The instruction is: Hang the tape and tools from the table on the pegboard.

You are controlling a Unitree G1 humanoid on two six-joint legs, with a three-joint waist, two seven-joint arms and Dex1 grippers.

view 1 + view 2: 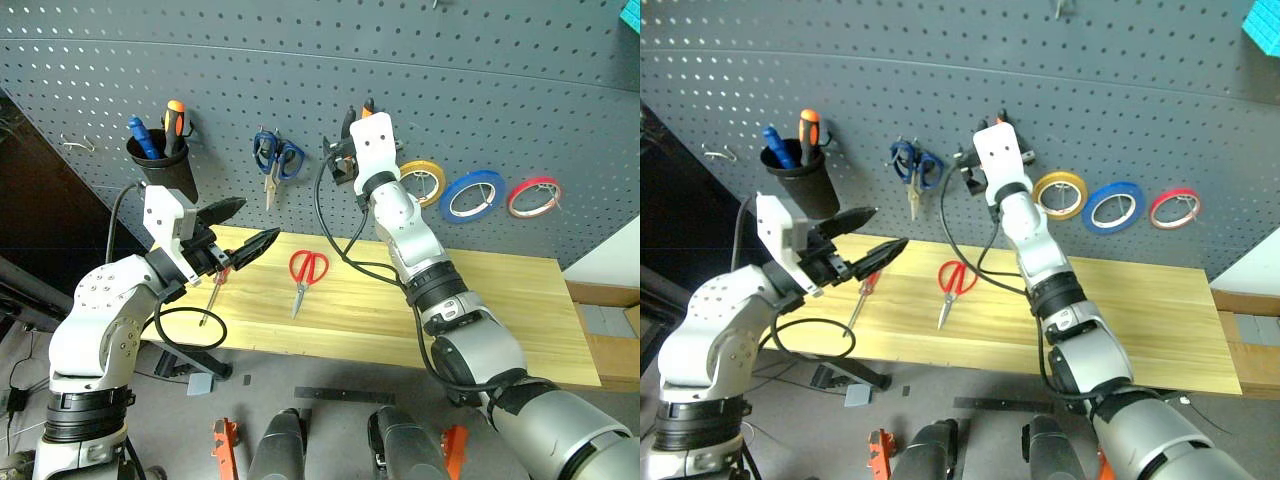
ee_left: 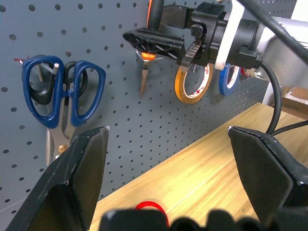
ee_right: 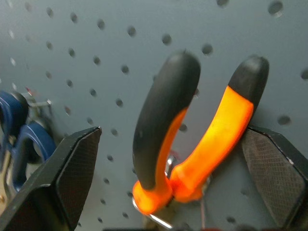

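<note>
**A:** What do you count from your head view?

**B:** Three tape rolls hang on the pegboard (image 1: 480,70): a yellow roll (image 1: 424,181), the blue tape (image 1: 473,195) and a red roll (image 1: 533,197), side by side. Two pairs of scissors: the blue-handled scissors (image 1: 277,158) on a hook, the red-handled scissors (image 1: 306,272) flat on the counter (image 1: 500,300). A black cup (image 1: 163,165) on the board holds two tools, one blue-handled and one orange-handled. The red-handled screwdriver (image 1: 216,290) lies on the counter just below my left gripper (image 1: 243,229).

**A:** And your left wrist view?

**B:** My left gripper is released, its fingers (image 2: 82,163) wide apart and empty. Between them I see the blue-handled scissors, the yellow roll, the blue tape behind it, and the top of a red scissor handle (image 2: 150,208) on the counter. My right gripper (image 2: 154,41) sits against the board higher up.

**A:** Right wrist view?

**B:** One pair of pliers (image 3: 192,130), orange-and-black handles, hangs on a hook on the pegboard. My right gripper (image 3: 168,183) is released, fingers spread on either side of the handles; the right-hand pad sits against the handle, the other is clear.
</note>
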